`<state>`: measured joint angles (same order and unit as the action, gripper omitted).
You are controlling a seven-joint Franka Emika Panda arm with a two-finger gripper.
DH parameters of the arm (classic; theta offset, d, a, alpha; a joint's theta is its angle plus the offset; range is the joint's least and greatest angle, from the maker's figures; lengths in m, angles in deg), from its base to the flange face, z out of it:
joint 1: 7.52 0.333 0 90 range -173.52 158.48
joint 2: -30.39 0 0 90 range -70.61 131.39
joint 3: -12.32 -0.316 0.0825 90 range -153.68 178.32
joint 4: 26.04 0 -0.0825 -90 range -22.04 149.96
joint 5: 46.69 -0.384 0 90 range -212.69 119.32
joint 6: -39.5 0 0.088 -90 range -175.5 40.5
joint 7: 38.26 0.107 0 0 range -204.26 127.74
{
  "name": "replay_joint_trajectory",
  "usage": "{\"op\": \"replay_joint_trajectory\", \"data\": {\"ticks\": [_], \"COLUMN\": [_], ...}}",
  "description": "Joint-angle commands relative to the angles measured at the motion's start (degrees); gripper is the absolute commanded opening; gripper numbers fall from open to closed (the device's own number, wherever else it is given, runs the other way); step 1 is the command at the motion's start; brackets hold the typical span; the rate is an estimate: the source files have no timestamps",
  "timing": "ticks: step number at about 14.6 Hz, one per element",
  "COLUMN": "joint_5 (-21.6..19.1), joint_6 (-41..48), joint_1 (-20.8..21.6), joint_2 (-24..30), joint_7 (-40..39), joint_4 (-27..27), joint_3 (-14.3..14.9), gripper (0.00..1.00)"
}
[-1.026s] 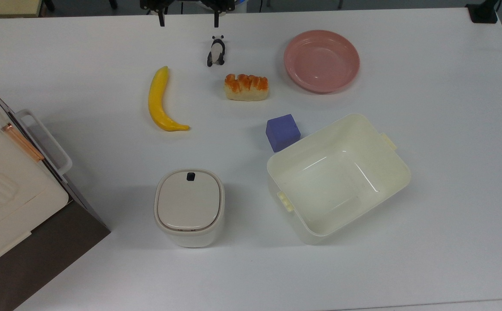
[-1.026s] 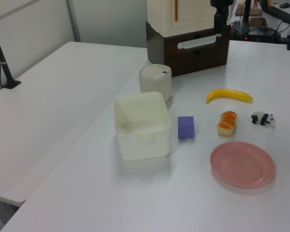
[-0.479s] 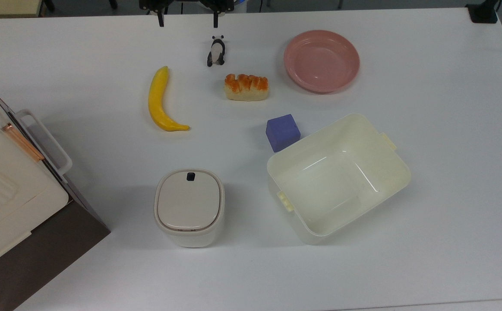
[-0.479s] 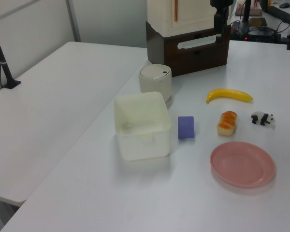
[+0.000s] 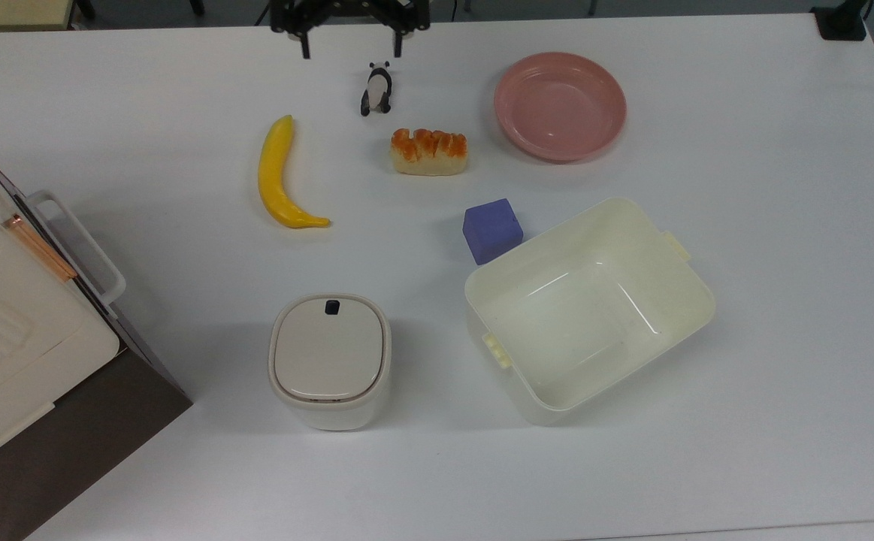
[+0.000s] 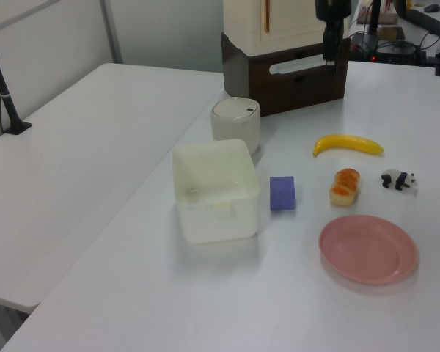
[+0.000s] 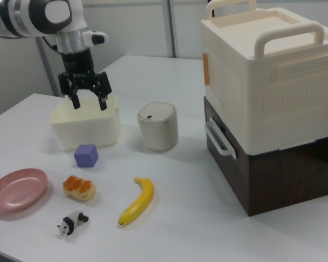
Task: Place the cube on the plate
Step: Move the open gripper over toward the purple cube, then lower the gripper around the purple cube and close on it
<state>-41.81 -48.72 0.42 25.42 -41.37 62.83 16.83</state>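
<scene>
The purple-blue cube [image 5: 491, 229] [image 6: 282, 193] [image 7: 86, 155] rests on the white table, right against the cream tub's corner. The pink plate [image 5: 559, 105] [image 6: 368, 249] [image 7: 16, 189] lies empty toward the top view's upper right, beyond the bread. My gripper [image 5: 351, 51] [image 6: 330, 57] [image 7: 89, 101] hangs open and empty well above the table. In the top view it is at the top edge, just above the toy panda and far from the cube.
The empty cream tub [image 5: 587, 315] sits beside the cube. A bread piece [image 5: 429, 152] and a toy panda [image 5: 377, 90] lie between gripper and cube, a banana off to the left in the top view. A lidded bin [image 5: 329, 359] and a stacked cream-and-brown box [image 5: 8, 338] stand at the top view's left.
The gripper has shifted a little to the top view's right and further into that view. Its fingers stay open. The objects on the table have not moved.
</scene>
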Motion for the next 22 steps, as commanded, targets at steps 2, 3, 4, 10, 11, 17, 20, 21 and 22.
{"op": "replay_joint_trajectory", "data": {"ticks": [2, 3, 4, 10, 11, 17, 20, 21, 22], "joint_5": [-0.31, -0.39, -0.66, -1.18, -1.19, -1.1, -1.1, -1.1, -1.1], "joint_6": [-2.3, -2.39, -2.83, -8.89, -9.77, -13.71, -18.9, -20.57, -22.07], "joint_1": [3.39, 4.26, 4.88, 7.61, 7.87, 9.81, 11.39, 11.56, 11.74], "joint_2": [-2.23, -2.94, -3.47, -9.26, -10.23, -14.28, -15.34, -15.69, -16.04], "joint_7": [-0.41, -0.23, -0.41, -0.06, -0.06, -0.58, -0.58, -0.58, -0.06], "joint_4": [2.53, 2.45, 2.53, 3.15, 3.15, 4.02, 7.0, 8.06, 8.24], "joint_3": [0.41, 0.41, 0.5, 0.41, 0.41, 0.41, 0.5, 0.41, 0.41], "gripper": [1.0, 1.0, 1.0, 1.0, 1.0, 1.0, 1.0, 1.0, 1.0]}}
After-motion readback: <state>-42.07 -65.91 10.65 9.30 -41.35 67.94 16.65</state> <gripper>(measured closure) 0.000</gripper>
